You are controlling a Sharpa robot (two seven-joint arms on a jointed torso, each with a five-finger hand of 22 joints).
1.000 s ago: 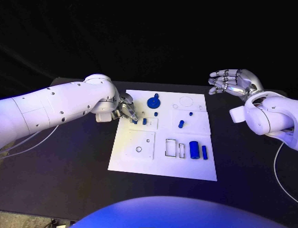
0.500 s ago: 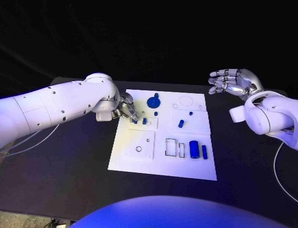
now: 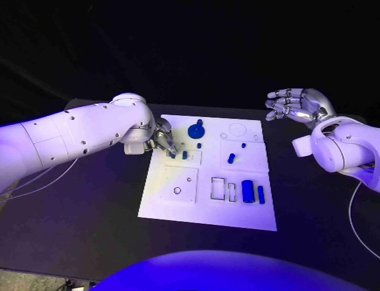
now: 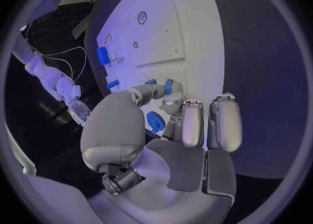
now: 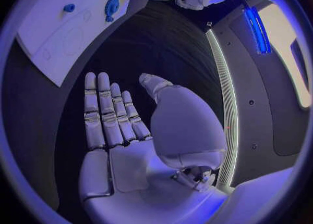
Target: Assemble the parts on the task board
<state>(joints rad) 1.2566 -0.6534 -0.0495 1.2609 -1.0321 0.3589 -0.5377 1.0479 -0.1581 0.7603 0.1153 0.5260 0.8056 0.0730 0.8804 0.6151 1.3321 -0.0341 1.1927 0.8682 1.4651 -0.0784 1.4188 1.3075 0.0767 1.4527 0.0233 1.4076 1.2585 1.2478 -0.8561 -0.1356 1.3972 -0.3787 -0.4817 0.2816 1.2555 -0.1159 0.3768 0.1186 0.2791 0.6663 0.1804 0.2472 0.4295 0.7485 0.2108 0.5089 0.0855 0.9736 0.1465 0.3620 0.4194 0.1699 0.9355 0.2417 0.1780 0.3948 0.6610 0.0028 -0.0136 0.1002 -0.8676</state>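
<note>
I compared the current head view with the frames from 1.0 s and 0.5 s before and found almost no change. The left hand (image 3: 161, 139) stayed at the board's (image 3: 181, 209) left edge, fingers pointed down at the small blue parts (image 3: 178, 154) standing there; the left arm had shifted only very slightly. The right hand (image 3: 296, 104) remained raised off the board's far right corner, over the table (image 3: 85, 212), in the same pose.

Left hand state: in the left wrist view its fingers (image 4: 151, 91) reached down to the two small parts (image 4: 168, 86), with the fingertips at them. I could not tell whether a part was actually pinched or merely touched.

Right hand state: released. In the right wrist view the palm (image 5: 130, 156) was flat, fingers extended side by side and the thumb apart, holding nothing.

Part positions, all unchanged:
- Blue gear (image 3: 196, 130) on the board's far left area, just beyond the left hand.
- Two small pegs (image 3: 243, 145) (image 3: 231, 158) in the right middle section.
- Blue cylinder (image 3: 247, 191) and a narrower bar (image 3: 260, 194) lying side by side at the near right, beside two rectangular outlines (image 3: 217, 188).
</note>
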